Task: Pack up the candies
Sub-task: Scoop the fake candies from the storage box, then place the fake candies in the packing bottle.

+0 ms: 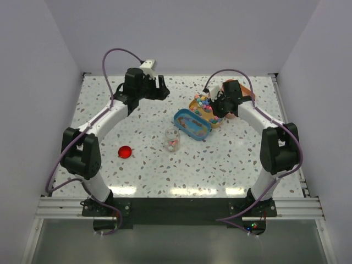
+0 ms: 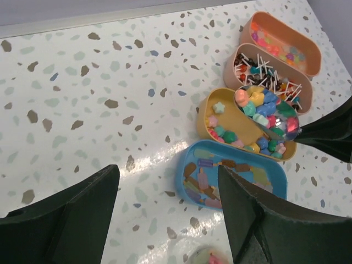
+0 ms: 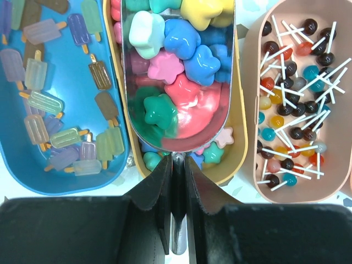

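**From above:** The left arm rises from its base at the near-left of the speckled table [image 1: 231, 159], folds at the elbow and reaches toward the far edge. The left gripper [image 1: 158, 87] is held above bare tabletop, left of the tins. The right arm bends inward from the near right. The right gripper [image 1: 215, 104] is poised over the yellow tin [image 1: 215, 124], where a heap of candies [image 1: 203, 101] shows. A blue tin [image 1: 177, 117] lies just beside the yellow one on its near-left side. A clear jar [image 1: 172, 138] with a few sweets inside stands near the blue tin, and a red lid [image 1: 125, 152] lies well apart to the left.

**Left wrist camera:** The left gripper's jaws stand wide apart with nothing between them, above four oval tins lying side by side. A silver scoop [image 2: 287, 124], loaded with candies, hangs over the yellow tin, and the right gripper enters as a dark shape from the right edge. Past the yellow tin lie a beige tin [image 2: 230, 66] of lollipops and a pink tin [image 2: 313, 52].

**Right wrist camera:** The right gripper's fingers [image 3: 148, 192] are pinched tight on the scoop's thin handle. The bowl points away from the wrist and brims with star-shaped candies in blue, pink, green and yellow. More stars lie in the yellow tin beneath it. The blue tin, holding popsicle-shaped sweets, is on the left and the beige tin is on the right.
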### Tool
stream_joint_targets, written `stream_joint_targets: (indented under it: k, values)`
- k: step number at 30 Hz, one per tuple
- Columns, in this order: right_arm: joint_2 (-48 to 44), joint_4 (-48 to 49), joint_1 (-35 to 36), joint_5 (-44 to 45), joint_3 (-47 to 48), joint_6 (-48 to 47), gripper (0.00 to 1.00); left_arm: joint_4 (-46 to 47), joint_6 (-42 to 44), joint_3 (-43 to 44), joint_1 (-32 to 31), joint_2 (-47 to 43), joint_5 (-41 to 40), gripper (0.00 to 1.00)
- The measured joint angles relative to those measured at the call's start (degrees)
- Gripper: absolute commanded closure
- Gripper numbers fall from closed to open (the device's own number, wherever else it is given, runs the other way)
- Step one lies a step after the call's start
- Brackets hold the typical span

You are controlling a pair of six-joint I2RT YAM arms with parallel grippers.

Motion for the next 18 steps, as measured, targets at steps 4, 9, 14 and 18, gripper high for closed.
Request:
stream_joint_targets:
  k: [4,9,14,18]
  values:
    - [-0.04,-0.04,0.0,-0.94,0.39,0.81,1.0,-2.8,2.27,-3.76,0.52,-5.84,-2.84,0.22]
    - [-1.09,-0.98,0.46,-0.92,0.72,0.85,1.0,-5.14,4.37,-11.19,0.52,-14.56,-6.1,0.21]
    - [-5.05,-4.17,2.05,0.59,1.55,0.33,1.0,-6.58,5.49,-18.12,0.52,-21.77,-9.66,0.2]
    - [-9.11,-6.64,4.98,2.82,2.43,-0.02,1.0,-7.58,5.66,-22.86,0.52,-26.56,-13.62,0.2]
